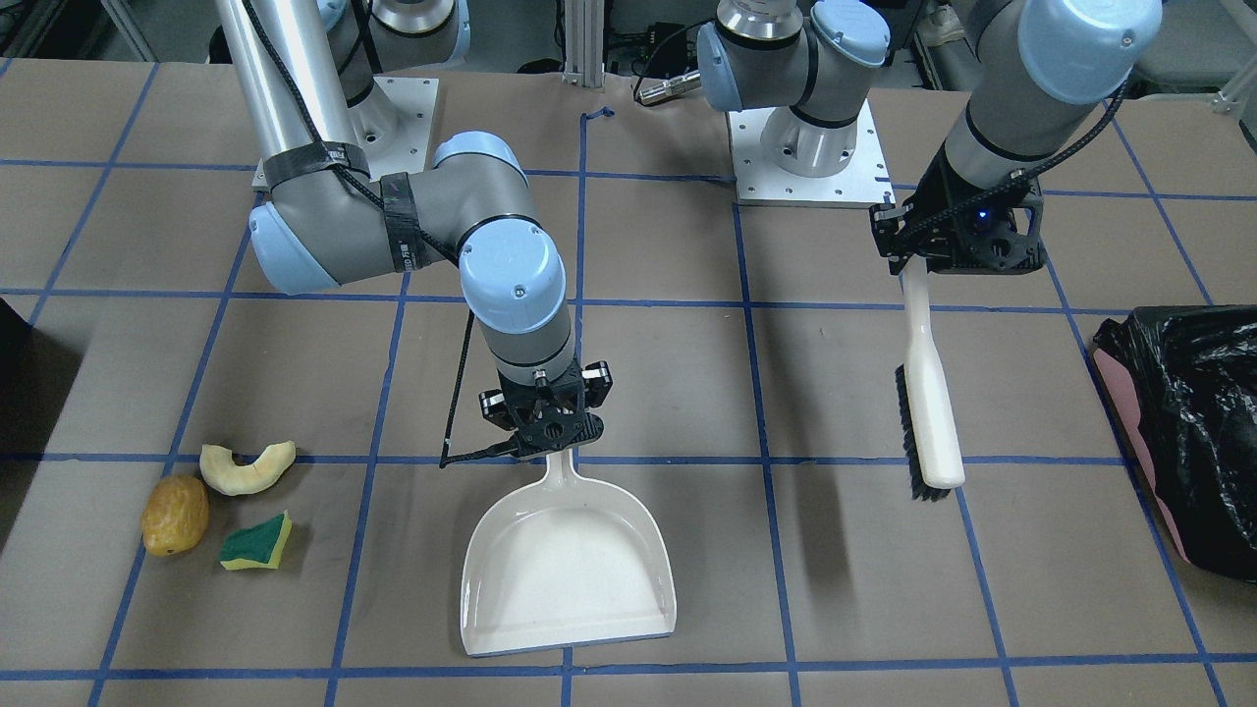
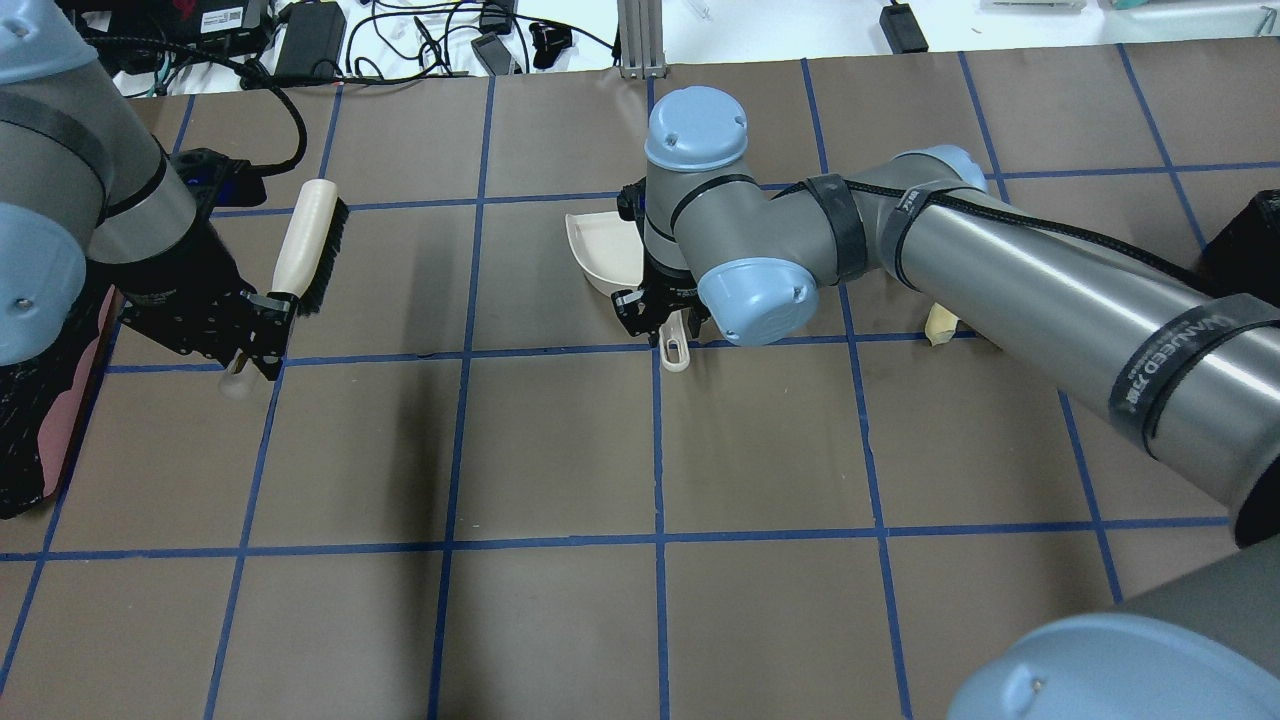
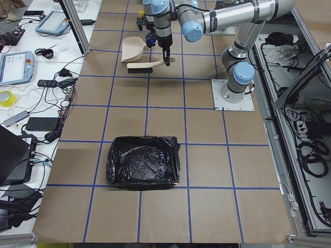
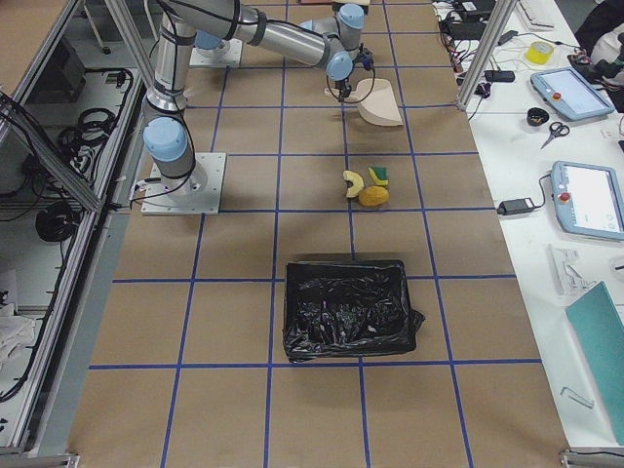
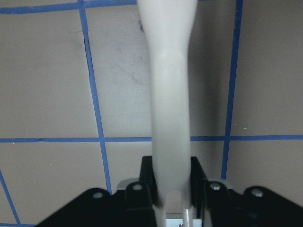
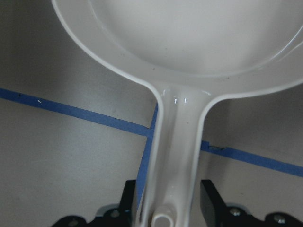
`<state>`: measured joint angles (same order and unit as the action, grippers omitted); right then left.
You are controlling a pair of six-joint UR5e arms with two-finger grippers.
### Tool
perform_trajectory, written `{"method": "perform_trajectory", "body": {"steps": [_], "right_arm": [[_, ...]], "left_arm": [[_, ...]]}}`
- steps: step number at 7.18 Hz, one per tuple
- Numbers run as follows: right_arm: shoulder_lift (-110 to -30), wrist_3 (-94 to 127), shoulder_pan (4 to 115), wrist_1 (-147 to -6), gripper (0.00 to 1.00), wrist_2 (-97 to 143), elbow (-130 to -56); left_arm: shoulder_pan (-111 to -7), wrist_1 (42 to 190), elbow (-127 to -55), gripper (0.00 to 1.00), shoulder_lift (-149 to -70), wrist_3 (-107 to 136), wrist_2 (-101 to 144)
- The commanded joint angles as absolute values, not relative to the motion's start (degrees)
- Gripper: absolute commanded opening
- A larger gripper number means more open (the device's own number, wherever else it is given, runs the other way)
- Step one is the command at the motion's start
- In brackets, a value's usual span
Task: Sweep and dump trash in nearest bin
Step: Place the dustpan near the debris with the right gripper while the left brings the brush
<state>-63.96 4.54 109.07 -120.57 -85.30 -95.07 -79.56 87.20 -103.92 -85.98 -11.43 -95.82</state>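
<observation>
Front-facing exterior view, trash, three pieces clustered on the table well apart from both tools: potato-like lump (image 1: 175,515), crescent slice (image 1: 247,467), sponge piece (image 1: 257,541). Right gripper (image 1: 546,432) is open around the dustpan (image 1: 570,579) handle, left gripper (image 1: 913,257) clamped on the brush (image 1: 928,393) handle. I judge all three light, lump prone to roll, sponge soft; I would not pinch any, only push them low with the bristles
</observation>
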Motion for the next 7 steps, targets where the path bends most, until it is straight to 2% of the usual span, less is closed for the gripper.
{"method": "perform_trajectory", "body": {"steps": [1, 4, 6, 7], "right_arm": [[-64.0, 5.3, 109.1, -120.5, 0.51, -85.3, -94.9], [-64.1, 6.0, 109.0, -120.1, 0.29, -85.1, -94.7], [-66.4, 4.2, 105.1, -119.1, 0.26, -86.0, -93.2], [-68.3, -1.4, 100.8, -112.8, 0.24, -86.0, -90.8]], "left_arm": [[-79.6, 86.7, -103.3, 0.00, -86.8, -10.7, -95.8], [-79.6, 86.3, -102.7, 0.00, -87.0, -10.7, -95.9], [-79.6, 86.3, -102.1, 0.00, -87.3, -10.7, -95.8], [-79.6, 86.3, -102.2, 0.00, -87.3, -10.6, -95.8]]}}
